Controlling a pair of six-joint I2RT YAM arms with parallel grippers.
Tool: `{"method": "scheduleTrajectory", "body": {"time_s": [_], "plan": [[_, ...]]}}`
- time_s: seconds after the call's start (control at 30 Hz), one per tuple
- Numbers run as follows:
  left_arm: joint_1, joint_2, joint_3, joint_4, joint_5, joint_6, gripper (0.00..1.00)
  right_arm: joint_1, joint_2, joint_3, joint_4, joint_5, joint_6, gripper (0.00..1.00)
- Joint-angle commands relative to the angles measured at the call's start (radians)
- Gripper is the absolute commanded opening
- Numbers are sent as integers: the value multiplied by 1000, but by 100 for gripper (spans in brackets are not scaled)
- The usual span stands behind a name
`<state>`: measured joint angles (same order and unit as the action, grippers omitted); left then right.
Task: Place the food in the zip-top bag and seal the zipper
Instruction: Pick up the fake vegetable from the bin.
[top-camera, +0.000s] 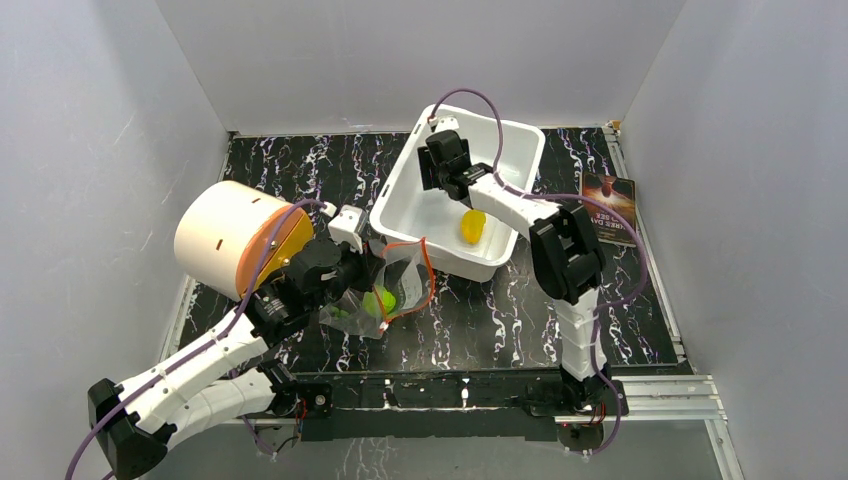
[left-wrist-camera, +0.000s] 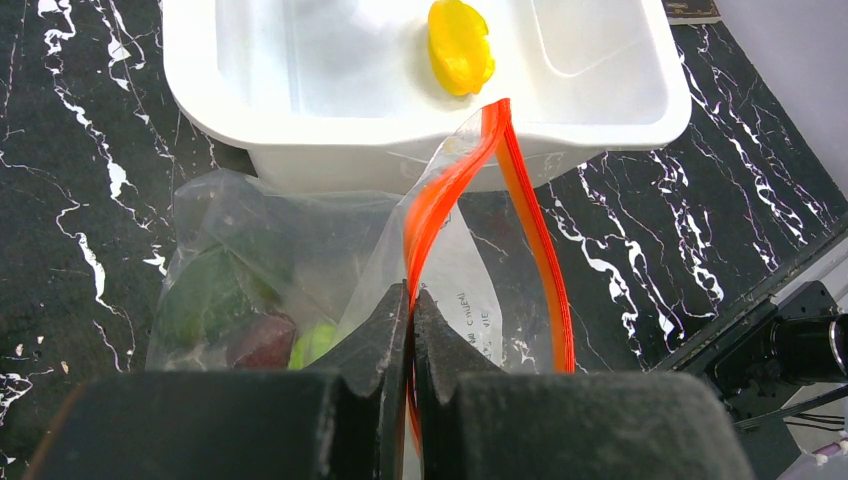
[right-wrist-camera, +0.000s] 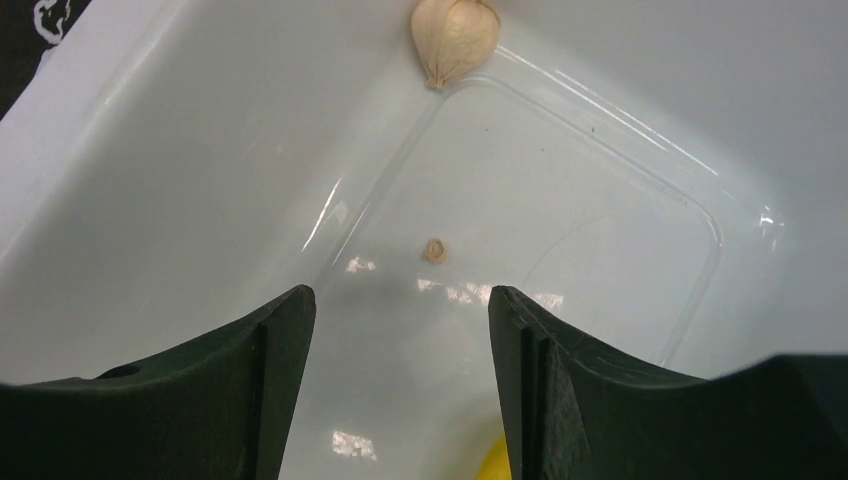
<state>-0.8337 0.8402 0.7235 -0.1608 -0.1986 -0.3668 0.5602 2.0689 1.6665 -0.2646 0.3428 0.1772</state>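
Note:
My left gripper is shut on the red-orange zipper of the clear zip-top bag, holding its mouth up against the white tub. Inside the bag lie a dark green avocado, a purple-brown fruit and a green lime; the bag also shows in the top view. The yellow mango piece lies in the tub. My right gripper is open and empty inside the tub, over its floor. A beige garlic bulb lies ahead of it at the tub wall.
A cream and orange cylinder lies on its side behind my left arm. A dark booklet lies at the right of the black marble table. A small beige crumb lies on the tub floor. Grey walls enclose the table.

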Motion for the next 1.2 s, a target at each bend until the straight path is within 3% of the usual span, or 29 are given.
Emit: {"method": "scheduleTrajectory", "body": {"time_s": [0.0, 0.37, 0.83, 1.0, 1.17], "plan": [[0, -14, 3, 7, -10, 3, 0, -23, 61, 119, 102, 37, -26, 61], [-1, -2, 19, 2, -12, 5, 0, -74, 215, 282, 178, -13, -25, 61], [-1, -6, 21, -21, -15, -1, 0, -103, 352, 371, 322, -33, 7, 59], [-1, 0, 32, -29, -15, 10, 0, -110, 430, 473, 283, -1, 17, 57], [-1, 11, 41, -34, -27, 17, 0, -117, 459, 473, 311, -11, 34, 57]]}}
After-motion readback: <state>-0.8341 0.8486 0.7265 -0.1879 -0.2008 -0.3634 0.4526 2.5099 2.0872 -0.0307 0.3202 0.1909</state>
